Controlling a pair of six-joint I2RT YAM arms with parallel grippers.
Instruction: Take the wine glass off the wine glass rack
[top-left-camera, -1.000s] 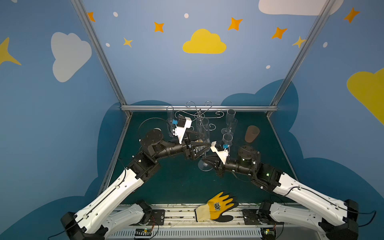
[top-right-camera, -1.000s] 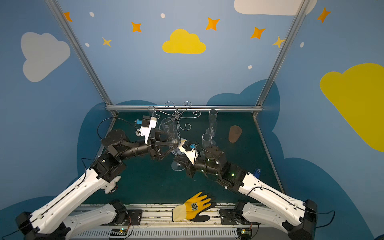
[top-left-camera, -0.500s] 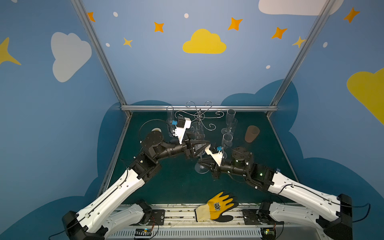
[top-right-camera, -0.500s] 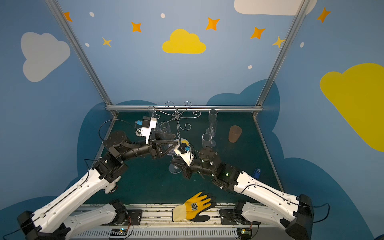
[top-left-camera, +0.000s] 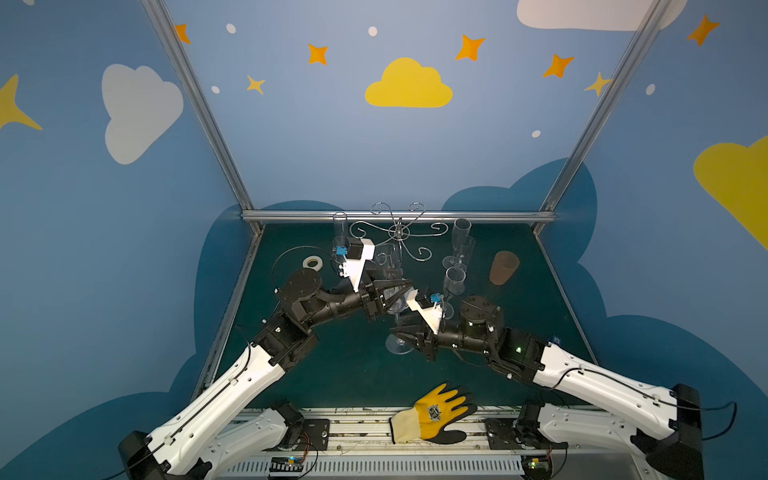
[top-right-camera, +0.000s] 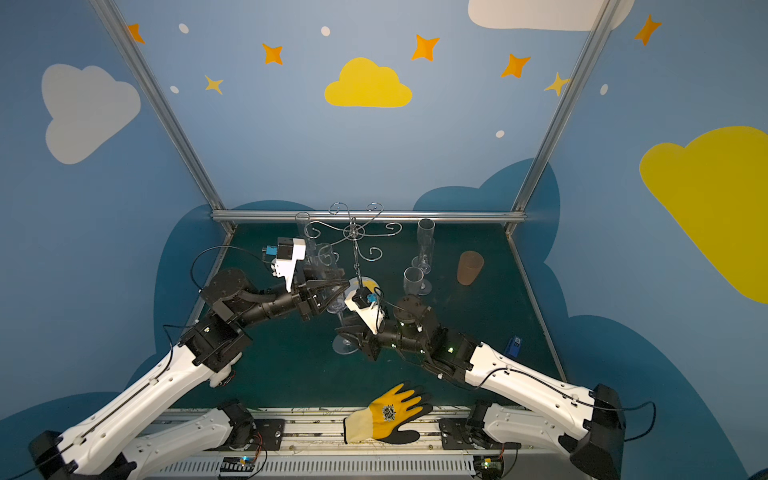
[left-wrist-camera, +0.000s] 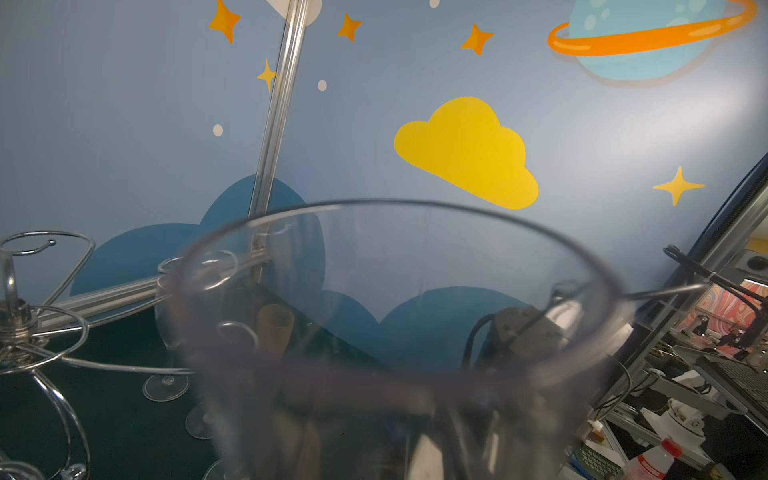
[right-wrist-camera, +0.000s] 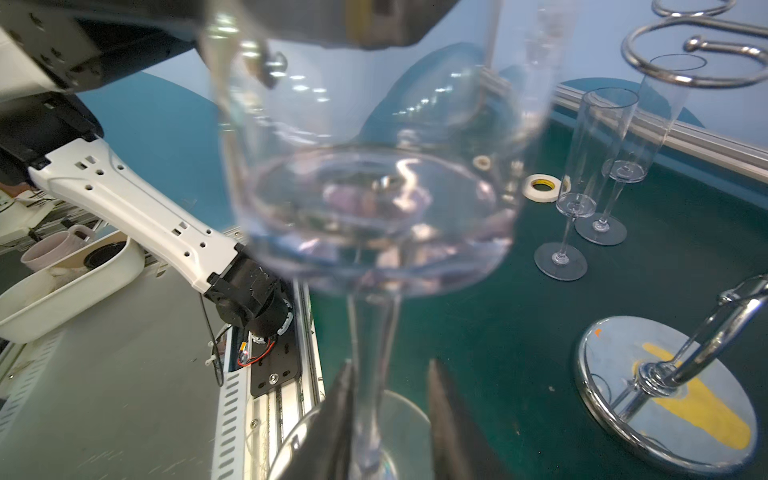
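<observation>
The clear wine glass (top-left-camera: 400, 345) stands upright in front of the chrome wine glass rack (top-left-camera: 400, 230), free of its curled arms. My left gripper (top-left-camera: 397, 295) is shut on the glass bowl from the left, in both top views (top-right-camera: 336, 291). In the left wrist view the bowl (left-wrist-camera: 415, 291) fills the picture and hides the fingers. My right gripper (right-wrist-camera: 388, 370) is open, low at the stem, one finger (right-wrist-camera: 336, 399) against it and the other apart. The glass foot (top-right-camera: 347, 345) is at the green mat. The rack's mirrored base (right-wrist-camera: 665, 395) stands beside it.
Tall flutes (top-left-camera: 459, 245) and a short glass (top-left-camera: 454, 282) stand right of the rack, another flute (top-left-camera: 340, 228) at the back left. A brown cup (top-left-camera: 503, 268), a tape roll (top-left-camera: 312, 262) and a yellow glove (top-left-camera: 436, 413) on the front rail lie around.
My right gripper has let go of the stem and now stands open around it. My left gripper has closed in on the bowl. The glass has come down and slightly forward.
</observation>
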